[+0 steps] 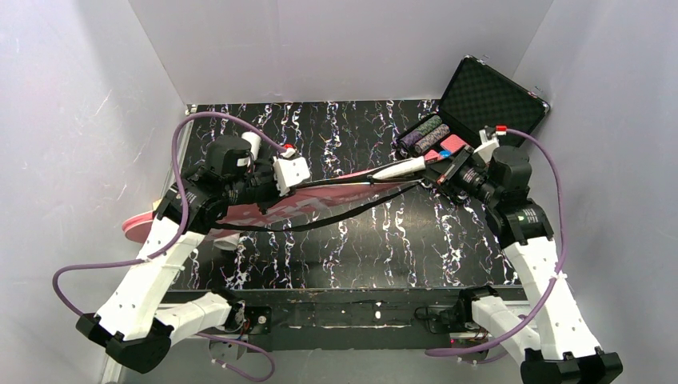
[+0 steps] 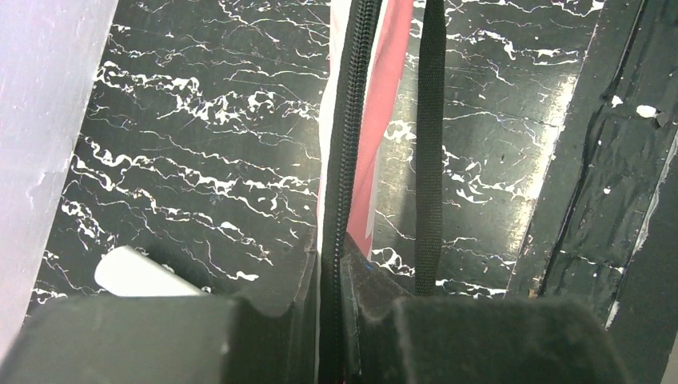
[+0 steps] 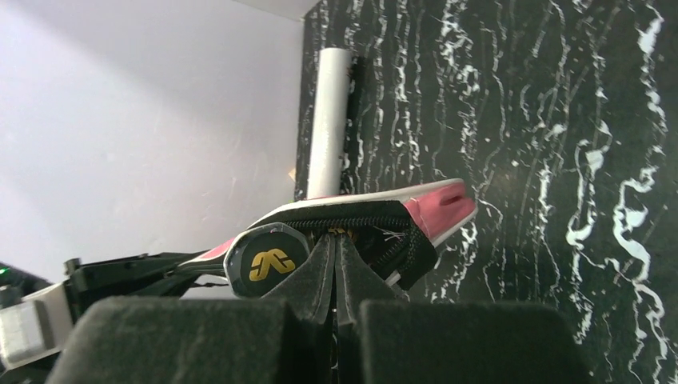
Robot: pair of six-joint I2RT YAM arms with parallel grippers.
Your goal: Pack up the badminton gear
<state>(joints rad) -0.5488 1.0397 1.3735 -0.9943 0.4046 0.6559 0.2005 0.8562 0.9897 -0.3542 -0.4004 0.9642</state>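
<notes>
The long pink bag [image 1: 320,200] hangs stretched between both grippers above the table, and its black strap [image 1: 336,220] sags below it. My left gripper [image 1: 308,186] is shut on the bag's zipper edge [image 2: 342,200], with the strap [image 2: 429,160] beside it. My right gripper [image 1: 436,170] is shut on the zipper pull at the bag's open end [image 3: 352,228]. A white racket handle [image 1: 404,167] sticks out there, and its black butt cap [image 3: 266,260] has a yellow logo. The white tube [image 1: 252,144] lies at the back left and also shows in the wrist views [image 2: 132,276] [image 3: 328,120]. No shuttlecocks show.
An open black foam-lined case [image 1: 488,100] with poker chips [image 1: 428,134] stands at the back right, close behind my right gripper. White walls enclose the table on three sides. The bag's wide end [image 1: 140,224] overhangs the table's left edge under my left arm.
</notes>
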